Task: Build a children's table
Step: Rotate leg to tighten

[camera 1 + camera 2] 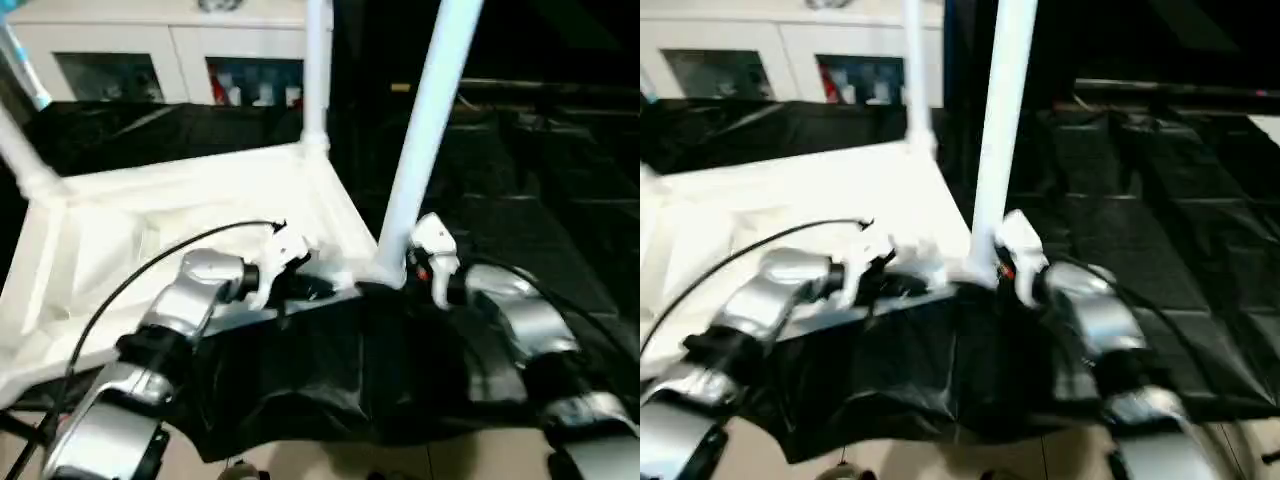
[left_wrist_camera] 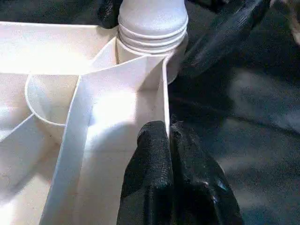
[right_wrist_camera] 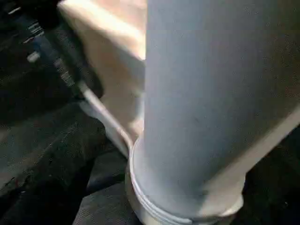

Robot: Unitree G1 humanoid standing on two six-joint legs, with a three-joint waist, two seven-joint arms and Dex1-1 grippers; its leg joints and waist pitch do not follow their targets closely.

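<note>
Left gripper (image 2: pixel 168 140) is pinched shut on the thin side wall of the tabletop (image 1: pixel 150 230); in our left wrist view the two black fingers (image 2: pixel 150 178) sit one on each side of that rim. Right gripper (image 1: pixel 432 262) sits just beside the base of the near-right leg (image 1: pixel 425 130); its jaws stand well open, and nothing shows it holding the leg.

Tabletop lies upside down on a black-covered work surface (image 1: pixel 1160 250), ribbed underside up, its long axis running left to right across the scene. Its near-right corner is between our two wrists. Near edge lies close to the front edge of the black cover.

Near-right leg stands up out of that corner socket, long axis nearly vertical, leaning slightly right toward the top. Far-right leg (image 1: pixel 317 70) rises at the far-right corner. A third leg (image 1: pixel 20 150) stands at the far-left corner, leaning left.

Open room: right of the tabletop the black surface is bare and wide. On the far side, a white cabinet (image 1: pixel 170 50) with glass doors stands behind the table. A black cable (image 1: pixel 150 265) loops over our left forearm.

No readable writing or brand marks.
</note>
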